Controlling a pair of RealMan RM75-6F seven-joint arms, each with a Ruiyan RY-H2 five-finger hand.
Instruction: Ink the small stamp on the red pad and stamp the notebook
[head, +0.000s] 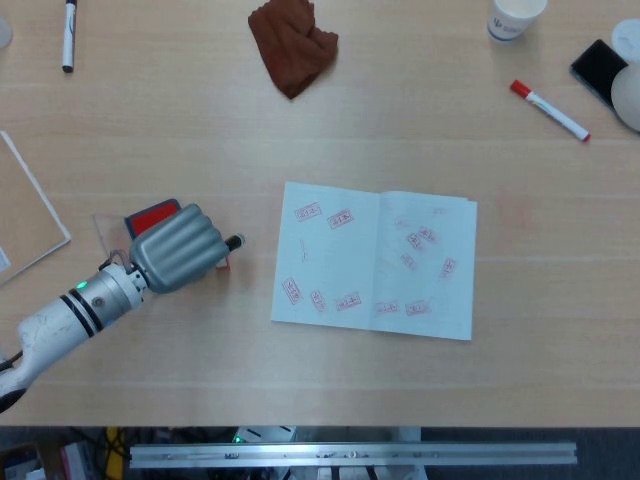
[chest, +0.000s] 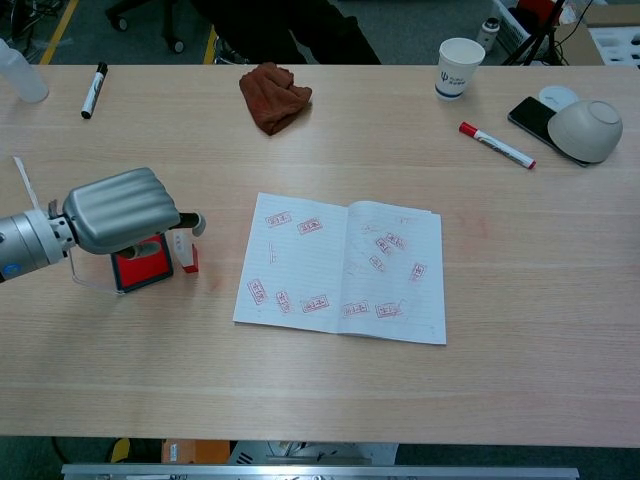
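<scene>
The small stamp (chest: 184, 252), white with a red base, stands on the table just right of the red pad (chest: 141, 268). In the head view only a sliver of the stamp (head: 225, 263) shows beside the pad (head: 151, 216). My left hand (chest: 124, 210) hovers low over the pad, fingers curved downward, and its index finger reaches over the top of the stamp. I see no grip on the stamp. From above, the left hand (head: 179, 248) hides most of the stamp. The open notebook (chest: 345, 268) lies to the right, its pages (head: 375, 260) carrying several red prints. My right hand is out of sight.
A brown cloth (head: 293, 42) and a black marker (head: 68, 34) lie at the back. A paper cup (chest: 459, 66), red-capped marker (chest: 497, 145), phone (head: 598, 68) and bowl (chest: 585, 130) sit at the back right. A flat board (head: 25, 220) lies at the left edge.
</scene>
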